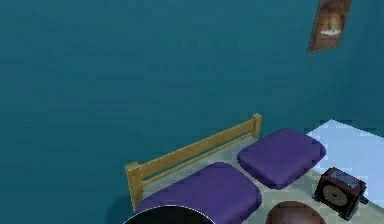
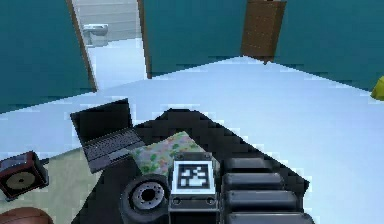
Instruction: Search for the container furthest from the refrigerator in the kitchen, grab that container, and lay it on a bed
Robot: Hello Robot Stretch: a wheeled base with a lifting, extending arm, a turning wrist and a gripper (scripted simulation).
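**A:** Forward view first. What borders the bed?

**B:** The bed point(image 1: 350, 140) comes in from that view's right, with its pale sheet showing. Its wooden headboard point(image 1: 190, 155) forms the far edge, and two purple pillows point(image 1: 282, 155) lie side by side just inside it. Past the headboard everything is teal, open out to the view's left edge. A framed picture point(image 1: 330, 25) hangs on the wall point(image 1: 120, 70) high above the bed.

**A:** What's on the bed?

**B:** A small dark red box point(image 1: 338, 190) sits beside the pillows. A brown rounded thing point(image 1: 295, 212) lies near it at the bottom edge.

**A:** Now the arm side view.

**B:** The arm point(image 2: 250, 195) rises from the bottom edge over the bed, with a white marker square point(image 2: 193, 178) at its end. The gripper point(image 2: 155, 178) is just left of the square. A patterned block point(image 2: 165, 155), green with pink flecks, lies on the bed right at the gripper.

**A:** Is the gripper holding it?

**B:** I cannot tell. I also can't say whether the two touch.

**A:** What's around the block?

**B:** An open laptop point(image 2: 105, 135) lies on the bed just beside it, toward the view's left. Farther out the pale surface runs open to the teal walls, and I can't make out where the bed's far edge lies. Beyond the bed there is a brown-framed doorway point(image 2: 115, 40) into a bright room, and a wooden cabinet point(image 2: 262, 28) stands against the far wall.
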